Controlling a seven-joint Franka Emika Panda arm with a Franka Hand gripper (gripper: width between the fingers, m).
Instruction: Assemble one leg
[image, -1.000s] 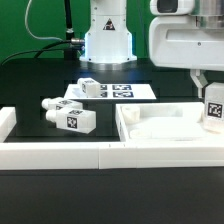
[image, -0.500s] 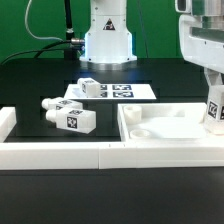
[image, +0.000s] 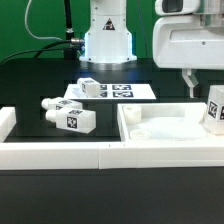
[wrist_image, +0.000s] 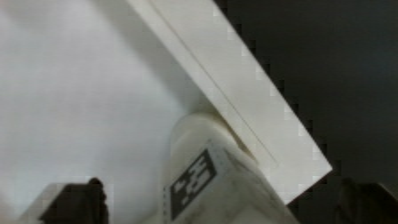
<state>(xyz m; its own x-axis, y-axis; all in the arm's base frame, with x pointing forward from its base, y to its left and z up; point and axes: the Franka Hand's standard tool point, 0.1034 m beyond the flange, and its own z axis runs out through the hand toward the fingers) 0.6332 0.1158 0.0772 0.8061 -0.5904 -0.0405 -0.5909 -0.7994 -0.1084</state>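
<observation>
While the gripper (image: 192, 80) is hovering in the frame's upper right, apparently spread and holding nothing, the leg (image: 214, 108) is standing upright at the panel's (image: 150, 125) right-hand corner, probably seated.

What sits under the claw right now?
A leg stands upright at the panel's corner, under the claw. Its base and seating are hidden by the rim.
</observation>
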